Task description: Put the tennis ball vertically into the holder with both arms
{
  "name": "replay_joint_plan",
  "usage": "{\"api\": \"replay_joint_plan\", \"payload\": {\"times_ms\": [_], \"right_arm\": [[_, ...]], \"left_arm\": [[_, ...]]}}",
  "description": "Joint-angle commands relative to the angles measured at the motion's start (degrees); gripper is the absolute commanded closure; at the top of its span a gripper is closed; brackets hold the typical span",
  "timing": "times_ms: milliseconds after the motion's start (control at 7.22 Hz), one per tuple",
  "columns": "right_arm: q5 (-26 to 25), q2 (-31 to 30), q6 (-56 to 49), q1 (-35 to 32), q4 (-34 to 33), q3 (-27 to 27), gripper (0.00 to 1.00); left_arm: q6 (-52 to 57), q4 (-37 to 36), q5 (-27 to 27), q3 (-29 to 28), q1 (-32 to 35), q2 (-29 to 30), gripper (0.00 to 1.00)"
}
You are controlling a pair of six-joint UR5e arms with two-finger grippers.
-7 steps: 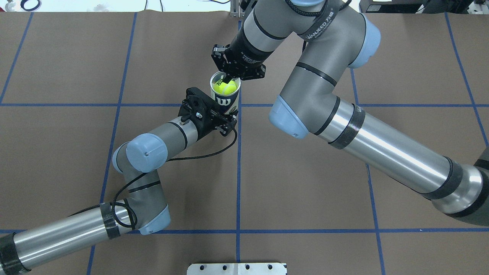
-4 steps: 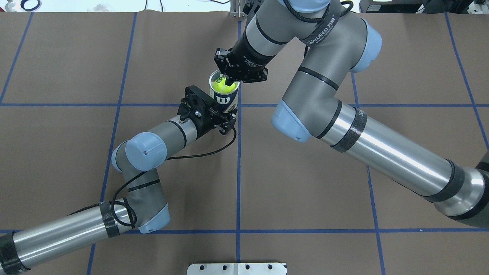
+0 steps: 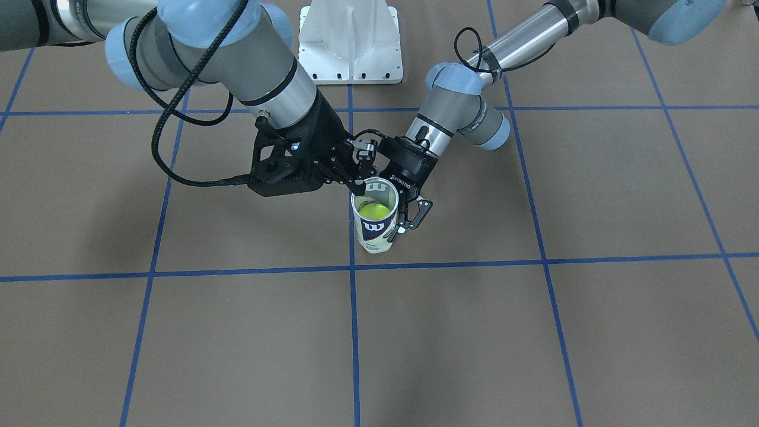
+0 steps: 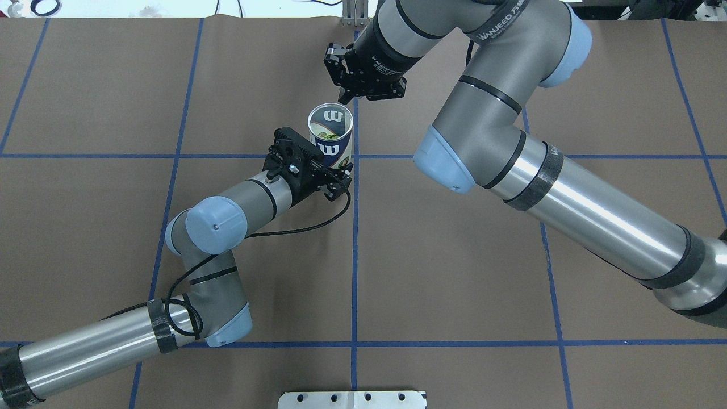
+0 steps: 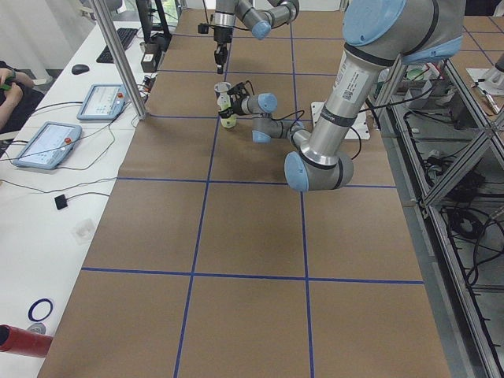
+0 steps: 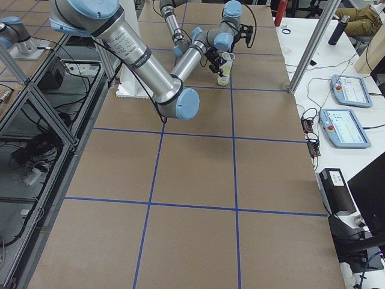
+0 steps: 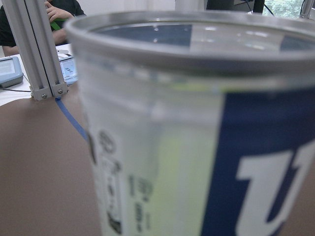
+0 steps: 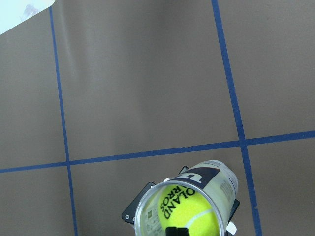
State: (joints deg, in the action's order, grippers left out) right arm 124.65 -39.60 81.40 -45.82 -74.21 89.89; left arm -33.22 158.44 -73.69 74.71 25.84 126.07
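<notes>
Over the holder (image 4: 334, 149), the right gripper (image 4: 342, 95) has lifted clear of the rim, fingertips pinched together and carrying nothing. And the tennis ball (image 8: 186, 210) now sits down inside the tube, no longer up at its mouth! The left gripper (image 3: 396, 220) stays clamped on the holder's lower wall. The tube stands upright on the counter (image 4: 454, 284), just beside a blue tape crossing (image 4: 354, 156).

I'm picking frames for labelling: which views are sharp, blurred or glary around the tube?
Left wrist view: the holder fills the frame and is out of focus, its label edges soft. Right wrist view: sharp, with the print on the tennis ball legible. Overhead view: sharp, with a glare streak along the right arm, on its silver link.
</notes>
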Motion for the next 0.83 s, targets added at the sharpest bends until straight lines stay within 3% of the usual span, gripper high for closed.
{"api": "replay_joint_plan", "payload": {"times_ms": [0,139,416,693], "right_arm": [[0.07,0.05,-0.10,-0.76,0.11,0.46,0.15],[-0.02,0.05,-0.02,-0.76,0.03,0.98,0.00],[-0.02,0.05,-0.02,-1.46,-0.06,1.25,0.00],[0.07,0.05,-0.02,-2.51,-0.06,1.34,0.00]], "left_arm": [[0.00,0.29,0.13,-0.09,0.00,-0.04,0.11],[0.00,0.38,0.04,0.00,0.00,-0.04,0.08],[0.09,0.38,-0.40,0.70,0.35,-0.30,0.01],[1.23,0.03,-1.53,1.75,0.44,-0.82,0.01]]}}
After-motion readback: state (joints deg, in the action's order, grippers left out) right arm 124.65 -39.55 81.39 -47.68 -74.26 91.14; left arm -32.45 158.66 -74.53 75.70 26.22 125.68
